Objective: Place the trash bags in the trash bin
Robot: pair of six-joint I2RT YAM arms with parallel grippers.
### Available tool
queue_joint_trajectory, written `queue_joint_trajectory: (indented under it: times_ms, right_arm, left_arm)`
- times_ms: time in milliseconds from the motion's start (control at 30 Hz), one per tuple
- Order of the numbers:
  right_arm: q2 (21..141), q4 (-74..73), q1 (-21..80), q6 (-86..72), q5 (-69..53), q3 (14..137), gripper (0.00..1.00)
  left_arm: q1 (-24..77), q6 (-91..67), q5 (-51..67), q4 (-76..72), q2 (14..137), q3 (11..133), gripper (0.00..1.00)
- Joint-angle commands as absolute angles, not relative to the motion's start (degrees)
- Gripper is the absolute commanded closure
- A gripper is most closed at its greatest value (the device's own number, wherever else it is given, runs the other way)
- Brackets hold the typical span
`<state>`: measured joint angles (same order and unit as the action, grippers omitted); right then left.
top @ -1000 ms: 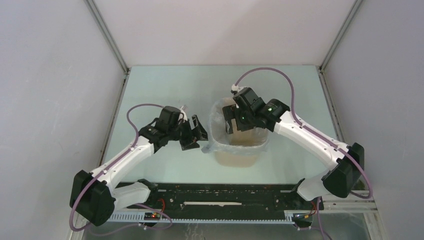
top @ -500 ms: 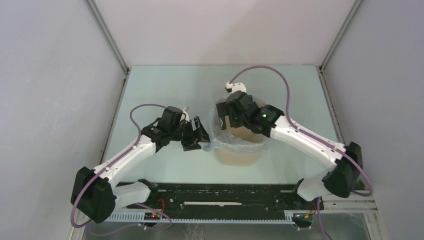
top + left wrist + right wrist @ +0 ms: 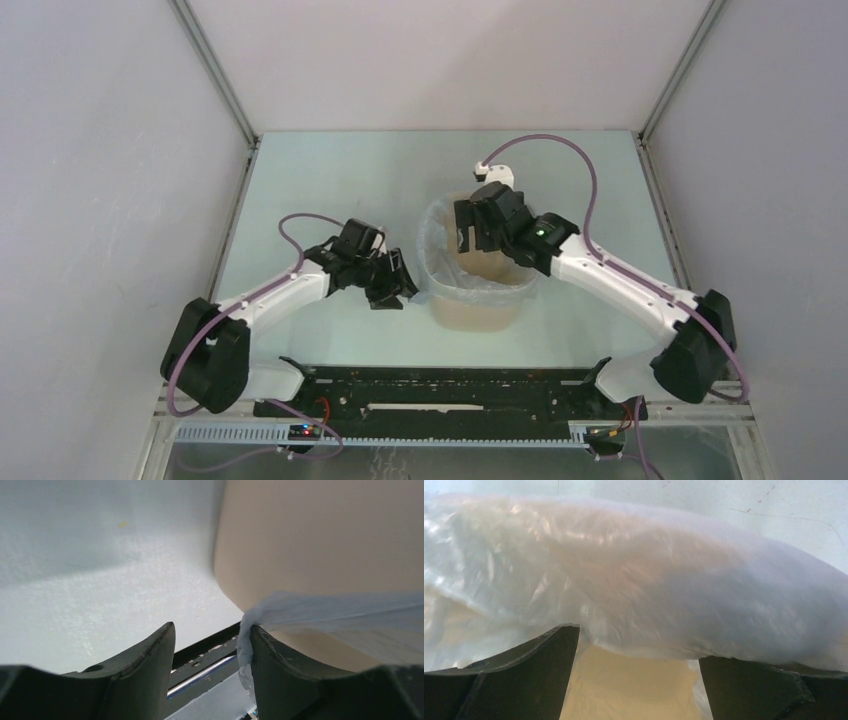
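The table [image 3: 330, 180] is pale green, and the trash bin [image 3: 480, 312] stands on it, upright, between the two arms. The trash bag [image 3: 432, 232] is thin and wrinkly. It lies inside the bin, and its edge is folded out over the rim on the left and near sides.

The right gripper [image 3: 468, 232] hangs over the bin mouth. Its jaws are wide apart and clamp nothing. In the right wrist view the glossy film stretches across in front of them; whether it touches them I cannot tell.

The left gripper [image 3: 397, 283] is low, just beside the left wall of the bin. Its jaws are apart too. A bunched corner of the bag rests against the inner face of one finger [image 3: 282, 675], and the other finger is free.
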<state>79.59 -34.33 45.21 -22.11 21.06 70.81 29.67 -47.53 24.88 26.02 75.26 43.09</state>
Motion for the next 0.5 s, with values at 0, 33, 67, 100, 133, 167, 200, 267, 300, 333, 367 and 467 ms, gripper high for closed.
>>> queue_joint_trajectory:
  times_ms: [0,33,67,100,133,167,200,267,300,333,367,467]
  right_arm:
    - [84.6,-27.5,44.1,-25.2,23.4,70.8,0.08]
    - [85.4,-27.5,43.9,-25.8,23.0,71.3,0.08]
    - [86.0,-27.5,43.8,-25.9,22.8,71.9,0.09]
    - [86.2,-27.5,43.9,-25.6,23.2,72.6,0.09]
    - [86.0,-27.4,44.3,-25.2,23.7,73.1,0.1]
    - [85.6,-27.0,44.5,-24.3,23.8,73.3,0.1]
    - [85.0,-26.8,44.6,-23.4,23.3,73.4,0.09]
    - [83.7,-28.5,44.5,-23.0,22.5,74.2,0.09]
    - [82.9,-30.7,44.5,-23.2,22.2,74.6,0.09]
    - [81.8,-32.3,44.5,-23.3,21.5,74.6,0.09]
    - [80.5,-33.8,44.5,-23.4,20.1,74.7,0.09]
    - [77.6,-38.3,44.9,-23.1,16.5,74.6,0.09]
  left_arm:
    - [30.2,-41.0,18.2,30.4,78.1,45.5,0.44]
    - [30.4,-40.0,16.3,31.1,78.6,46.0,0.46]
    - [31.0,-39.0,14.4,31.2,79.0,46.7,0.47]
    - [31.3,-38.3,12.8,31.3,79.7,47.3,0.47]
    - [31.3,-37.9,12.2,31.4,80.5,48.1,0.48]
    - [31.3,-37.5,12.3,31.6,81.4,48.8,0.48]
    - [31.4,-37.3,12.4,31.8,82.4,49.5,0.48]
    - [31.4,-36.9,13.0,32.0,83.8,50.8,0.48]
    - [31.4,-36.6,13.3,32.3,84.0,51.5,0.48]
    - [31.4,-36.5,13.4,32.7,83.8,52.1,0.48]
    - [31.4,-36.3,13.3,32.9,83.2,52.4,0.48]
    - [31.4,-36.0,13.6,33.5,81.5,52.5,0.48]
